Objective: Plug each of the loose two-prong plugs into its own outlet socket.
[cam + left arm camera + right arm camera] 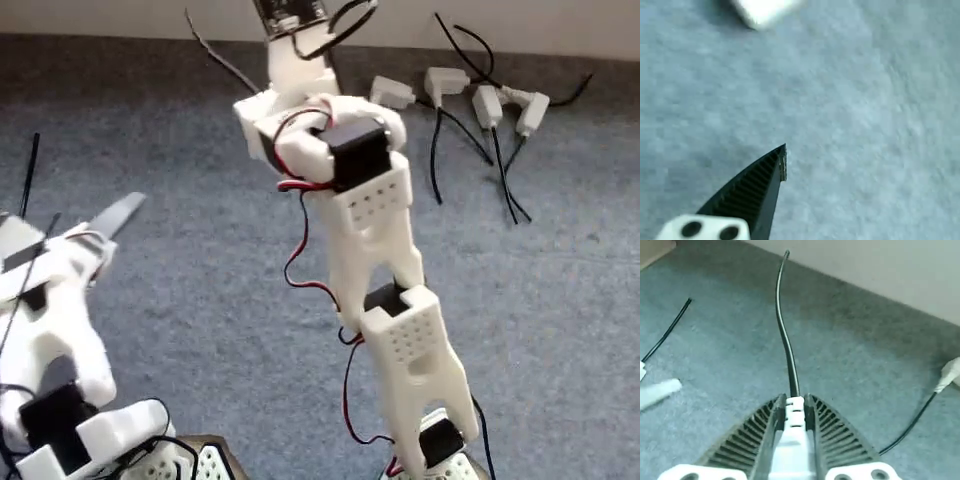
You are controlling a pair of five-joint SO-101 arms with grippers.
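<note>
My right gripper (795, 407) is shut on a white two-prong plug (792, 435), whose black cord (785, 335) runs away over the grey carpet toward the wall. From above, this arm stretches up the middle and its gripper (293, 18) reaches the far edge. Several white outlet sockets with black cords, some with plugs in them, lie at the back right, and one of them (950, 372) is seen near the held plug. My left gripper (115, 218) hovers low at the left, open, with one ribbed finger (760, 185) over bare carpet.
A pale wall (560, 25) borders the carpet at the back. A white object (765, 10) lies ahead of the left gripper. Another white piece (657, 390) and a loose black cord (667, 330) lie beside the right gripper. Red and black wires hang along the middle arm (385, 250).
</note>
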